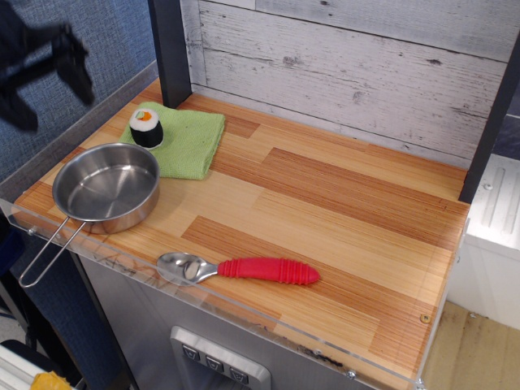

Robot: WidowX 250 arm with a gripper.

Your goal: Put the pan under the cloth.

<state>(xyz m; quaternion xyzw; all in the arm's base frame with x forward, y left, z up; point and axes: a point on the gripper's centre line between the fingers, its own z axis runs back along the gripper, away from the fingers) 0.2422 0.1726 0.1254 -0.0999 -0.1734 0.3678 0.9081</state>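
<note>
Your gripper (45,69) hangs blurred above the table's (325,211) front-left corner, its fingers (73,69) spread and holding nothing. The pan (106,188) sits below and slightly right of it at the front-left corner, its wire handle running out over the front edge. The cloth (191,142) lies flat just behind the pan, touching its rim, with a sushi roll toy (146,127) standing on it.
</note>
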